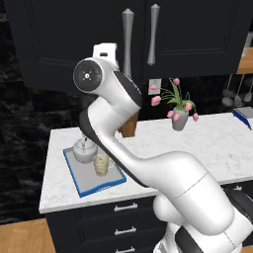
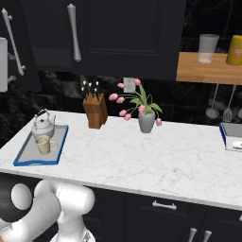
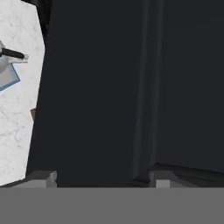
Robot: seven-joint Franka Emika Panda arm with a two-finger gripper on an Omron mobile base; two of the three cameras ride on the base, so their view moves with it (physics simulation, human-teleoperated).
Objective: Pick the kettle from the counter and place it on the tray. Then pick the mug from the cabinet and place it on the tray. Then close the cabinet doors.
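- Nearest the hand camera: gripper (image 3: 99,178), its two finger tips spread well apart with nothing between them; jaws open, right up against a dark panelled face of the cabinet doors (image 3: 131,87).
- Cabinet doors (image 1: 148,34): near-black, panelled, each with a long vertical silver bar handle; in the left base view the two handles stand close side by side and the left door still stands slightly open.
- Arm (image 1: 123,148): white, dark joints, rises from the lower right and reaches up to the doors, wrist beside the left handle.
- Tray (image 2: 23,158): flat grey rectangle with raised bright blue rim, on the left end of the counter (image 2: 142,156), near its front edge.
- Kettle (image 2: 43,125): small, squat, silver-grey, short spout, lid knob, dark arched handle; upright on the far part of the tray.
- Mug (image 2: 43,144): cream-beige, side handle; upright on the tray, just in front of the kettle, very close to it.
- Counter: white marbled stone over dark drawers with silver bar handles.
- Knife block (image 2: 95,111): brown, on the counter at the back wall, right of the tray.
- Flower vase (image 2: 146,122): grey, pink tulips, right of the knife block.
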